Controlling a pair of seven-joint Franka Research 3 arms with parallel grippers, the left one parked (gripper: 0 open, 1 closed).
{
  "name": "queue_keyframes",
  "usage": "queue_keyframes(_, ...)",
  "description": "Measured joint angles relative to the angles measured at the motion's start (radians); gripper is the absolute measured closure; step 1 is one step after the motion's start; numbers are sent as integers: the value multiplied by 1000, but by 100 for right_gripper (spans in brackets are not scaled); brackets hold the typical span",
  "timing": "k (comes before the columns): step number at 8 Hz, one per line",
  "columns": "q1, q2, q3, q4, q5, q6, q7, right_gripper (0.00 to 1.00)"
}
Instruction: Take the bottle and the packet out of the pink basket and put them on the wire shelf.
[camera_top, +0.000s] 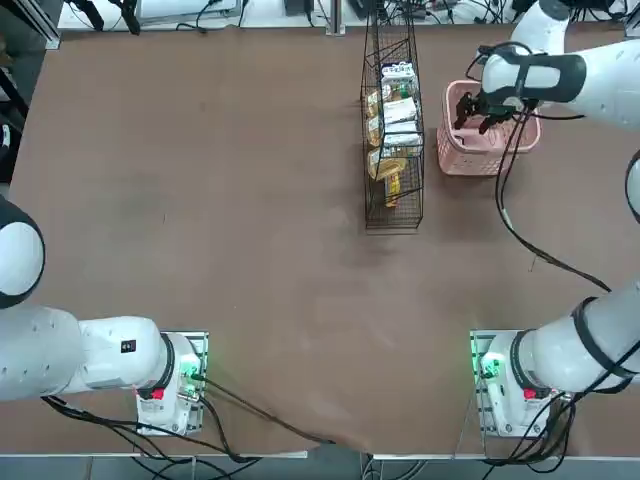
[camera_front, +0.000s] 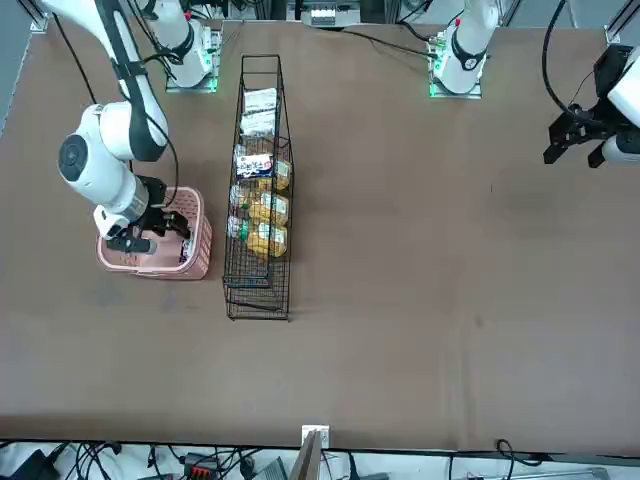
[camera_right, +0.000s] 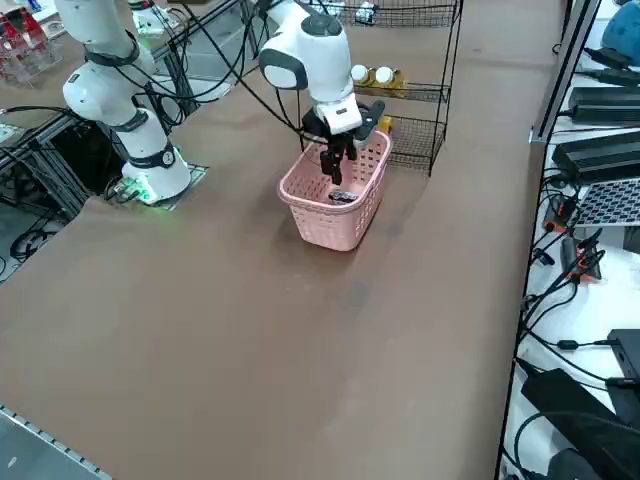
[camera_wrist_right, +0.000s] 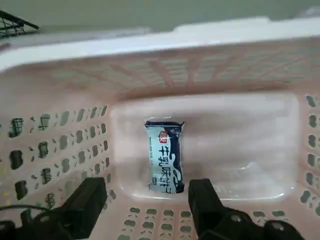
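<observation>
The packet (camera_wrist_right: 165, 156) is seen lying flat on the floor of the basket (camera_wrist_right: 260, 150), its pale blue-white face printed with dark characters, a small red mark and navy bands. The right gripper (camera_wrist_right: 147, 192) is held over the basket, its fingers (camera_wrist_right: 204, 197) spread open, with nothing gripped. Beside the basket, the shelf (camera_top: 393, 215) is stocked with white and yellow packs.

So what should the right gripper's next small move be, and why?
Probably straight down, then close: the right gripper is open above the pale pink perforated plastic basket, and the small flat white-and-navy packet lies on its floor, not yet between the fingers.
</observation>
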Motion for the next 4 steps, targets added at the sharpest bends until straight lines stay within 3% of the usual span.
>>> queue_keyframes(4,0,35,1,-28,-3,74,-19,0)
